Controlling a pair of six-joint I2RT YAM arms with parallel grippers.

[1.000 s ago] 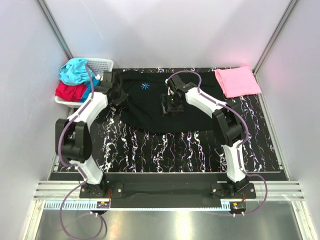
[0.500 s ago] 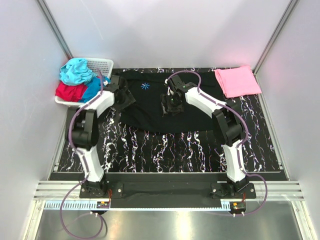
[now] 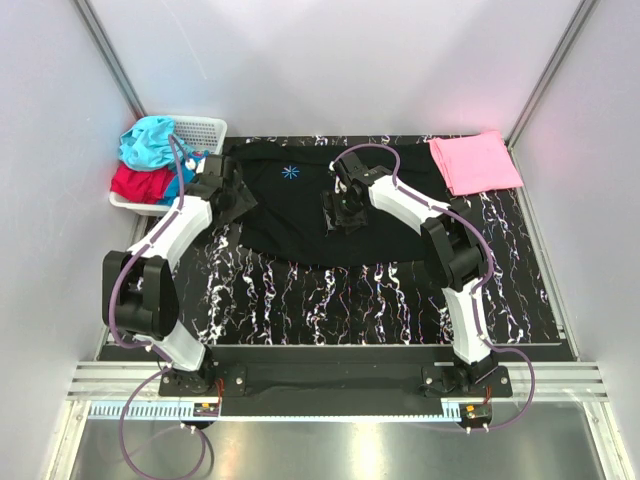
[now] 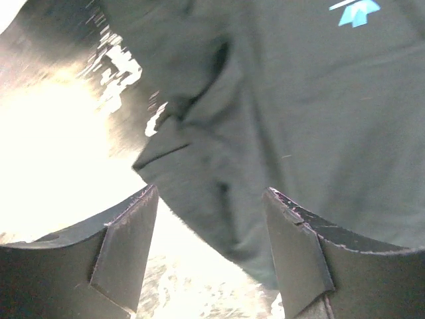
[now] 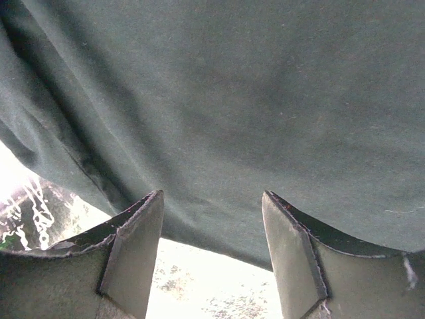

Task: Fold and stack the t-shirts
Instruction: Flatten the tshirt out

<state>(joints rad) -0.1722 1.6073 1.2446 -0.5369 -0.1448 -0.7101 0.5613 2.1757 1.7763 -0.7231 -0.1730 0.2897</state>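
Observation:
The large black t-shirt [image 3: 300, 215] lies spread at the back of the table, its light-blue starburst [image 3: 291, 173] facing up. My left gripper [image 3: 233, 194] hovers open over the shirt's left sleeve edge; the left wrist view shows the black cloth [image 4: 299, 133] under open jaws [image 4: 211, 193], nothing between them. My right gripper [image 3: 340, 212] is open over the shirt's middle; in the right wrist view the cloth [image 5: 232, 100] and its hem lie below the jaws [image 5: 212, 195]. A folded pink t-shirt [image 3: 475, 162] rests at the back right. Teal [image 3: 150, 140], red [image 3: 138, 183] and blue [image 3: 185, 178] t-shirts fill the basket.
A white lattice basket [image 3: 207, 127] stands at the back left corner, beside the left arm. The black marbled table [image 3: 330, 300] runs between grey walls on three sides. Both arm bases sit at the near edge.
My left gripper has opened and let go of the black t-shirt's left edge, shifting slightly to the left. The right gripper has stayed open in place.

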